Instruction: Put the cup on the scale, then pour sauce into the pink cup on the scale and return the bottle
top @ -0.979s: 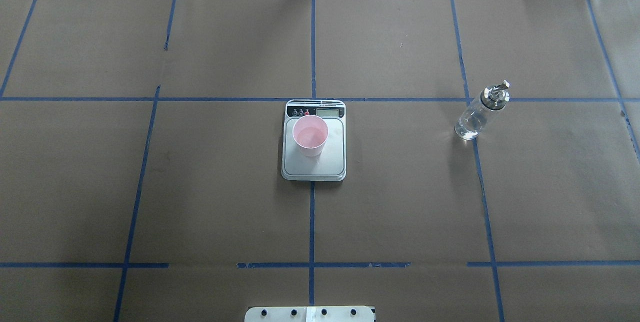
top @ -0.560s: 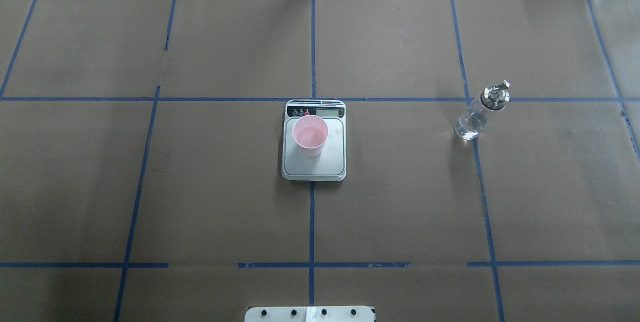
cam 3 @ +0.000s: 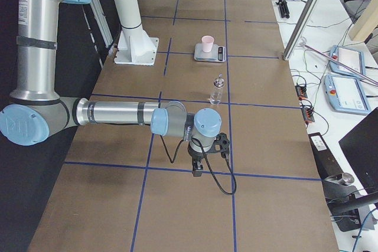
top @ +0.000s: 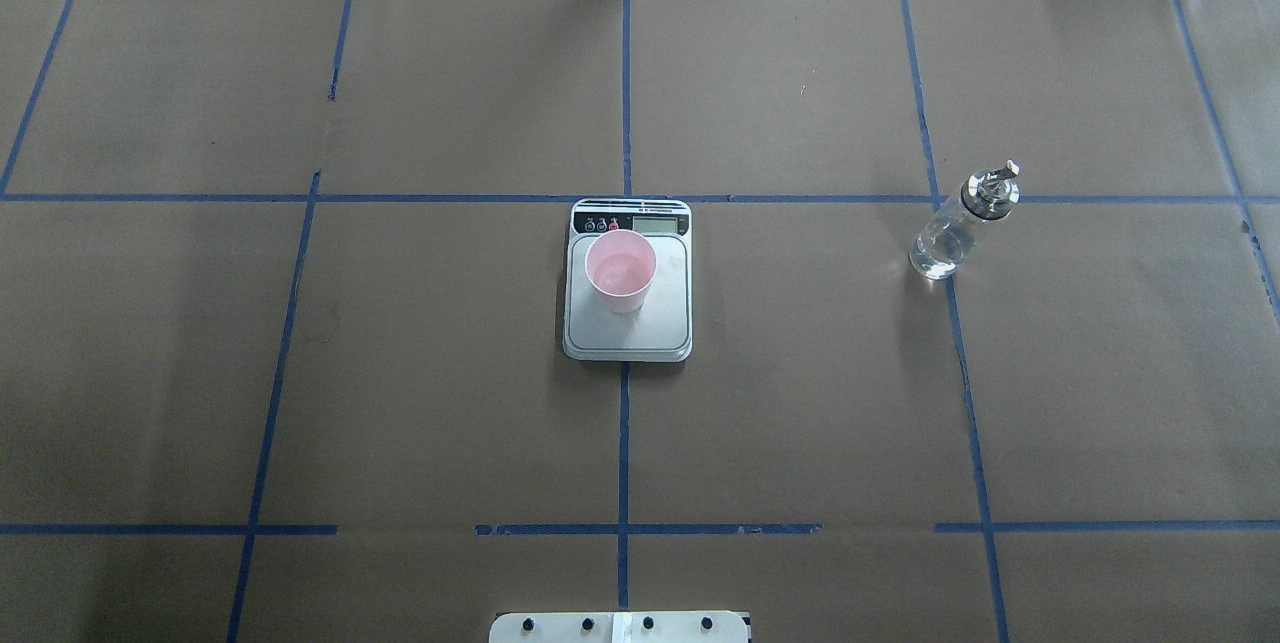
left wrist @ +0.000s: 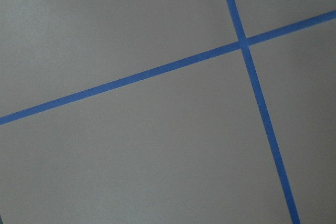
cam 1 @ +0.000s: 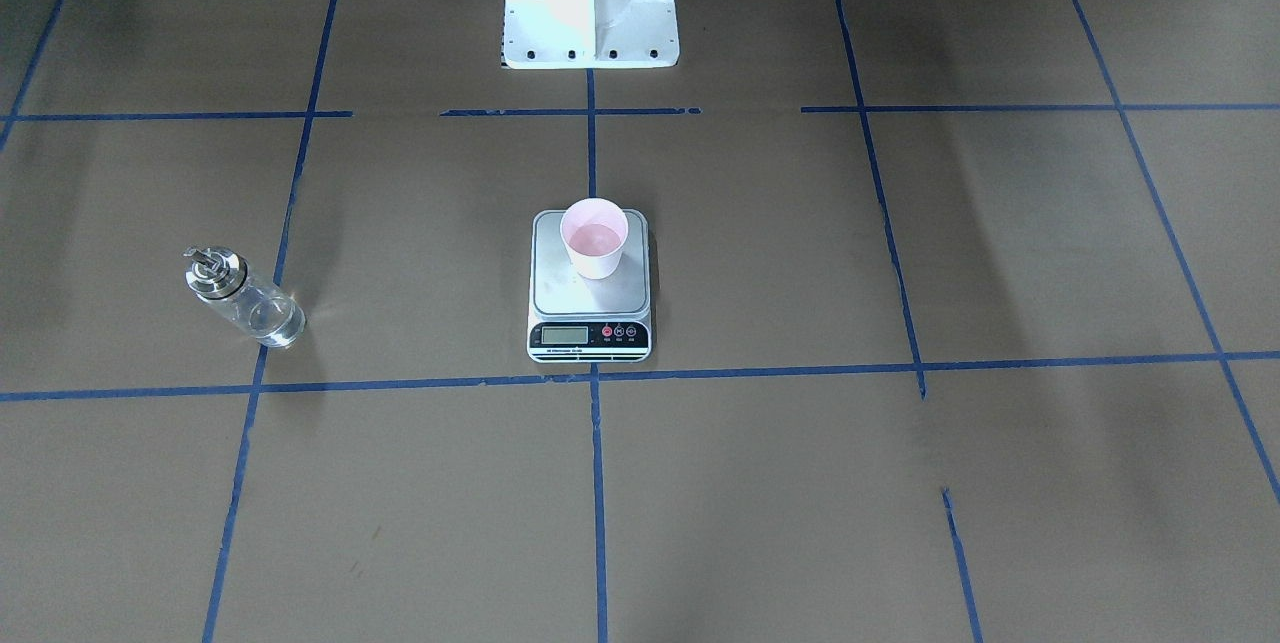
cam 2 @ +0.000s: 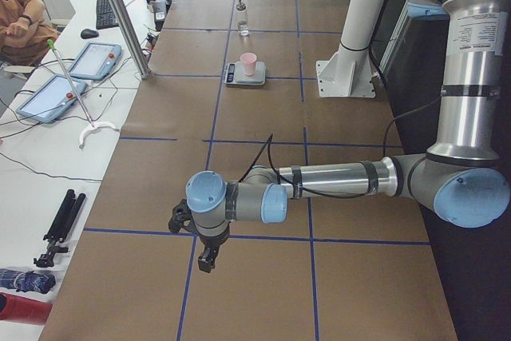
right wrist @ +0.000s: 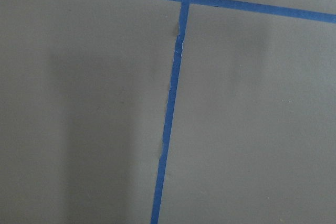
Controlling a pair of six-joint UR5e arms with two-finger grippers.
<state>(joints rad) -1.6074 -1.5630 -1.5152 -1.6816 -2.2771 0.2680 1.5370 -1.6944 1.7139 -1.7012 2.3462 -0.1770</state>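
The pale pink cup stands upright on the scale's steel platform, at the table's middle; the front-facing view shows the cup on the scale too. A faint level line shows inside it. The clear glass bottle with its silver spout stands upright on the table to the right, a little clear sauce in its base, also seen as the bottle. My left gripper hangs low near the table's left end and my right gripper near the right end, both far from the objects; I cannot tell their state.
The white robot pedestal stands at the near edge behind the scale. Blue tape lines cross the brown paper. Beside the table are tablets, cables and a seated person. Both wrist views show only paper and tape.
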